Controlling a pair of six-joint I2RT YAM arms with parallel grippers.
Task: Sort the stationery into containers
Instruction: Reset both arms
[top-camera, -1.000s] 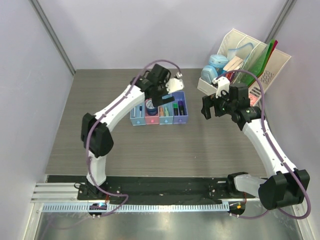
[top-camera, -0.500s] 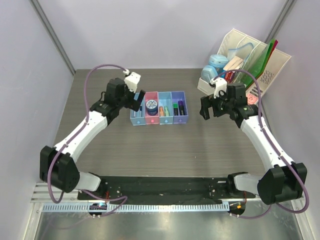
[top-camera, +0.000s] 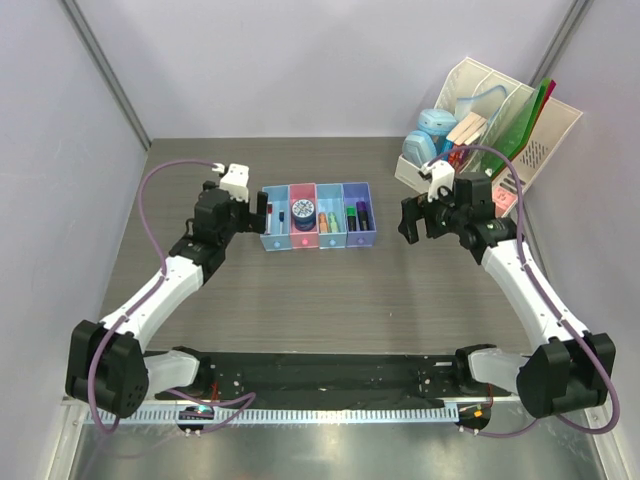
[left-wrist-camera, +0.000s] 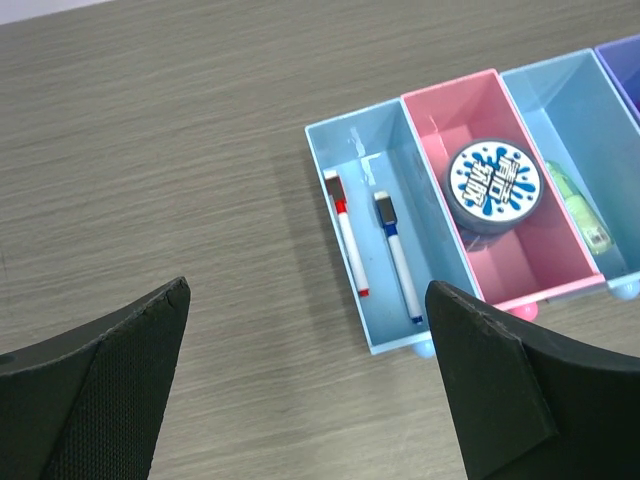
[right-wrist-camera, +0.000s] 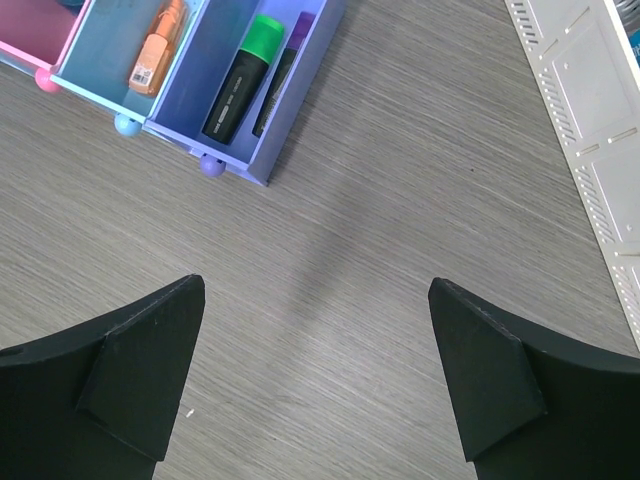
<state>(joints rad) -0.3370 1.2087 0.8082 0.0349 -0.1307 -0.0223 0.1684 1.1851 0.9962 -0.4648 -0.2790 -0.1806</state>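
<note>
The containers (top-camera: 290, 241) are a row of four joined trays at mid-table. In the left wrist view, the end light blue tray (left-wrist-camera: 372, 180) holds a red-capped marker (left-wrist-camera: 346, 235) and a blue-capped marker (left-wrist-camera: 397, 258). The pink tray (left-wrist-camera: 540, 260) holds the round blue roll (left-wrist-camera: 492, 185), and beside it lies a green highlighter (left-wrist-camera: 580, 205). The right wrist view shows an orange highlighter (right-wrist-camera: 158, 45) in a light blue tray. The purple tray (right-wrist-camera: 290, 140) holds a green highlighter (right-wrist-camera: 243, 75) and a purple highlighter (right-wrist-camera: 285, 70). My left gripper (top-camera: 248, 213) (left-wrist-camera: 308, 300) hangs open and empty just left of the row. My right gripper (top-camera: 412, 218) (right-wrist-camera: 315, 290) is open and empty to its right.
A large white slanted file rack (top-camera: 510, 110) (right-wrist-camera: 580, 130) with folders and blue items (top-camera: 435, 125) stands at the back right, close behind my right arm. Grey walls close in the table on the left, back and right.
My left arm has swung from above the trays out to the left and nearer, and now sits beside the row's left end. The right gripper has barely shifted.
</note>
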